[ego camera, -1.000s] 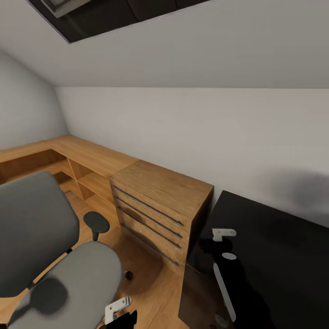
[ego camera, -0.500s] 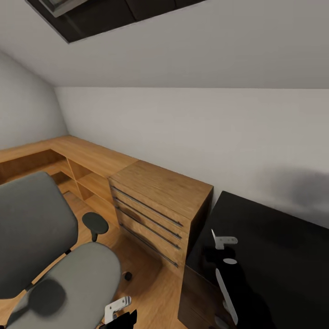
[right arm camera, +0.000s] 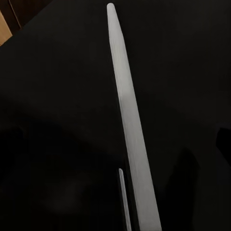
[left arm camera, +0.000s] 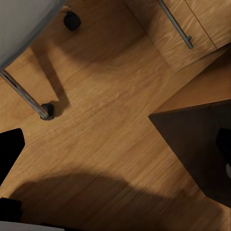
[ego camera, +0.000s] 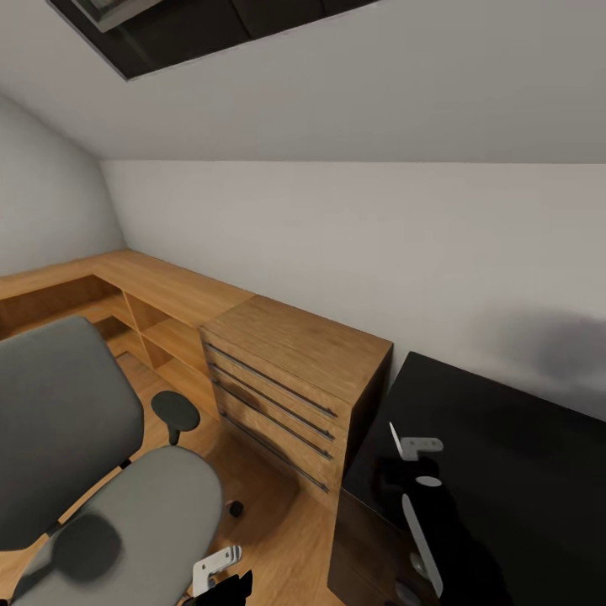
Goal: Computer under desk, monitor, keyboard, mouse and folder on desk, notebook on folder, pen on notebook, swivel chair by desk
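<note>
Left pincer (ego camera: 220,581) low at the head view's bottom edge, right pincer (ego camera: 412,459) raised, grip states unclear

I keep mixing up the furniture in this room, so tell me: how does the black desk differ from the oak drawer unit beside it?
The desk has a glossy black top, while the oak drawer unit is warm wood grain with a matte look. The drawer unit's front carries long metal bar handles; the desk shows small round knobs. The drawer unit's top sits a little higher than the desk's. Both stand against the same pale wall, side by side.
</note>
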You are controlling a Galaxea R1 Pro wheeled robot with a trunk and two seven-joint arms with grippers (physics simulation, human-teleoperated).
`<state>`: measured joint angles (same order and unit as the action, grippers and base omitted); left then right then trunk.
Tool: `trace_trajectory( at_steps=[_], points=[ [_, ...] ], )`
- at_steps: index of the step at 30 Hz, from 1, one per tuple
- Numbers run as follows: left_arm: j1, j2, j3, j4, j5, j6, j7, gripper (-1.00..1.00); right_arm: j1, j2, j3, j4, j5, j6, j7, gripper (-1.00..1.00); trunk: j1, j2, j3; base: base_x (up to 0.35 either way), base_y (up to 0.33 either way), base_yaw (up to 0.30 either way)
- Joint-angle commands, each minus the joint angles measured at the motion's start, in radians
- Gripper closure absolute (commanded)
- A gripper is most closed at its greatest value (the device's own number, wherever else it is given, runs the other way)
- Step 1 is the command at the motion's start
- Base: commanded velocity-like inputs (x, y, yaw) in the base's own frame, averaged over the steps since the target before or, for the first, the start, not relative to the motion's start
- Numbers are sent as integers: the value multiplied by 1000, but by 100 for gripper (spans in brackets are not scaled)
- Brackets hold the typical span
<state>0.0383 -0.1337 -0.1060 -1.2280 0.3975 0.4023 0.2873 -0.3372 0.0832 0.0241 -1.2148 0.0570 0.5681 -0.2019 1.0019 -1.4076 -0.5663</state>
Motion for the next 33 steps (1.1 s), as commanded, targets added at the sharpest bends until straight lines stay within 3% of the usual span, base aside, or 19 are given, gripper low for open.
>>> trace_trajectory(
  at_steps=[1,15,24,33],
  points=[
    [0,0,-1,-2,11,3,9,-100,0,0,-7,40,14,13,-1,-100,0,0,-1,0,0,0],
    [0,0,-1,-2,11,3,10,-100,0,-2,-59,36,-32,9,55,-100,0,0,-1,0,0,0],
    [0,0,-1,-2,11,3,10,-100,0,-2,-215,22,-49,9,204,-100,0,0,-1,0,0,0],
    [0,0,-1,-2,11,3,10,-100,0,-2,-245,11,-49,9,235,-100,0,0,-1,0,0,0]
  ],
)
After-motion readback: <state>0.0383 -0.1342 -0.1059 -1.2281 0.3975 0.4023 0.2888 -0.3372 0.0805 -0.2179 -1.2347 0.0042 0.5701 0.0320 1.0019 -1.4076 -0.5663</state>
